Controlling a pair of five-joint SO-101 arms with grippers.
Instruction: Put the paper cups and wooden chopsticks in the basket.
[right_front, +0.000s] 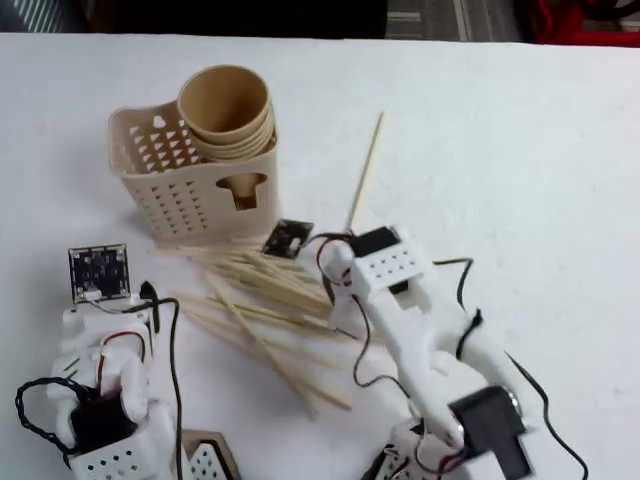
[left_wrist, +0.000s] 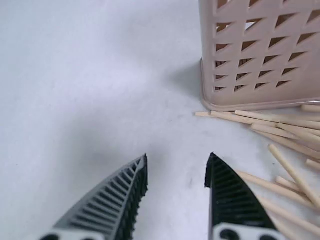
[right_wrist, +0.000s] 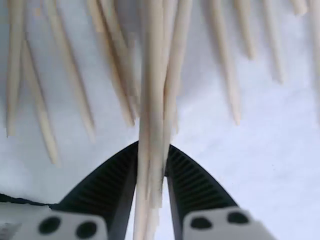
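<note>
Clamping what looks like three chopsticks (right_wrist: 155, 90), the right claw (right_wrist: 152, 147) sits low while the left claw (left_wrist: 177, 156) gapes.

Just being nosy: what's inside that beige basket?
A stack of paper cups stands inside the basket, poking above its rim. Walls and cups hide the bottom, so anything lower can't be seen.

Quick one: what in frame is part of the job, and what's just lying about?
Job:
basket
cups, stacked in the basket
chopsticks, heaped at its foot
one chopstick, lying apart
right gripper, shut on a few chopsticks
left gripper, open over bare table

Not job:
table
perforated piece at the near edge, cannot tell what
</note>
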